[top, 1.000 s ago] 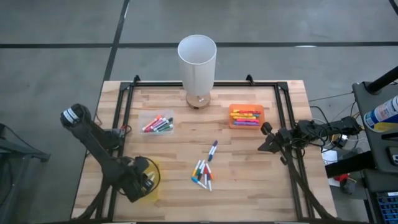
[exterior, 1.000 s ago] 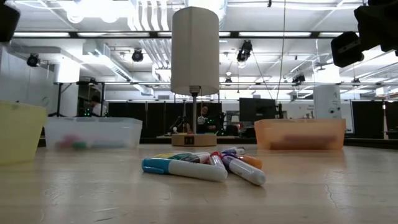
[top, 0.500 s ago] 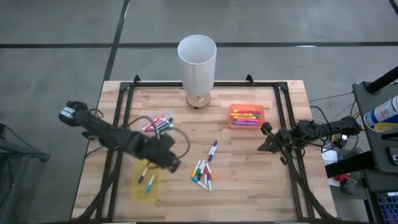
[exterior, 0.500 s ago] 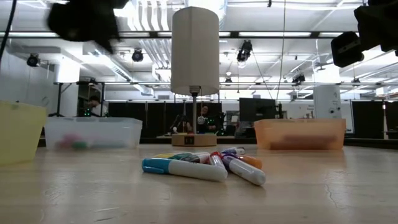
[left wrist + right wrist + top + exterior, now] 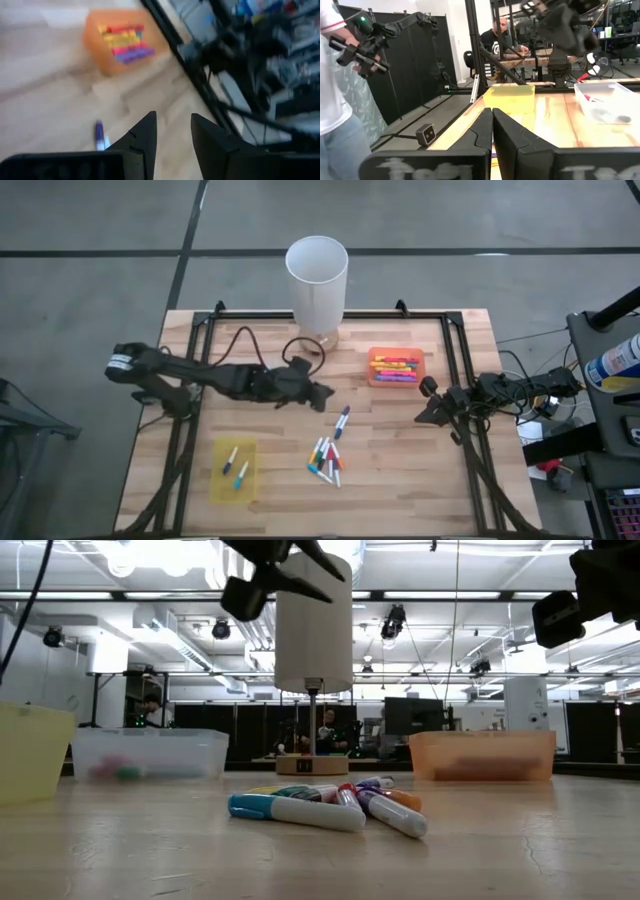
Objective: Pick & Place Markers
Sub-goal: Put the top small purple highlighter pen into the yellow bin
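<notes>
A loose pile of markers (image 5: 325, 460) (image 5: 330, 806) lies on the wooden table's middle, and two markers lie side by side just beyond it. Two more markers (image 5: 235, 467) lie in the yellow tray (image 5: 218, 490). Several fill the orange tray (image 5: 395, 366) (image 5: 120, 42). My left gripper (image 5: 324, 392) (image 5: 173, 121) hovers open and empty above the table's middle, near the lamp's base, well above the pile (image 5: 290, 565). My right gripper (image 5: 430, 404) (image 5: 492, 122) rests shut at the right edge.
A white lamp (image 5: 317, 280) on a wooden base stands at the far middle. My left arm covers most of the clear tray (image 5: 150, 753). A black frame (image 5: 455, 360) runs round the table. People (image 5: 335, 75) are in the room beyond the left side.
My left gripper has risen from the yellow tray at the near left and swung toward the table's middle and far side, tipping from pointing down to pointing at a slant. The tray it covered now shows two markers lying in it.
</notes>
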{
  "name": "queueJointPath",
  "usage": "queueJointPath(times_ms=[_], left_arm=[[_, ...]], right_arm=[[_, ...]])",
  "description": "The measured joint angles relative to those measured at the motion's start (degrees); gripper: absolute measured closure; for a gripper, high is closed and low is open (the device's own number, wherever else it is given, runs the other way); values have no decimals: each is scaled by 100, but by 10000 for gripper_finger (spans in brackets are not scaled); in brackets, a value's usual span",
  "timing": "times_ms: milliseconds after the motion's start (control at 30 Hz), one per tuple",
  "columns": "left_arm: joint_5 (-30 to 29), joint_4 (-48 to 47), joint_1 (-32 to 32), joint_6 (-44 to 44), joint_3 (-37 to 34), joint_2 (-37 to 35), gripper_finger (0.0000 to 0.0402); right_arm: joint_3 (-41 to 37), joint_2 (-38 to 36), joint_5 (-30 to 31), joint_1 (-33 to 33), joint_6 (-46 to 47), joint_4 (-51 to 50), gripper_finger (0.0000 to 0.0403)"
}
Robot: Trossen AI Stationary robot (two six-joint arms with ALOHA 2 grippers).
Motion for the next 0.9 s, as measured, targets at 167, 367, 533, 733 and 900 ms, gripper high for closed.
queueJointPath(times_ms=[167, 367, 533, 733, 900], left_arm=[[46, 284, 246, -101, 0, 426, 289], [83, 393, 230, -578, 232, 1097, 289], [359, 378, 225, -316, 804, 1862, 289], [365, -710, 227, -150, 1494, 2603, 289], [559, -1228, 221, -77, 1870, 3029, 289]], right_arm=[[0, 0, 0, 0, 0, 0, 394], [0, -2, -1, -2, 0, 0, 394], [0, -2, 0, 0, 0, 0, 394], [0, -2, -1, -1, 0, -2, 394], [0, -1, 0, -1, 0, 0, 394]])
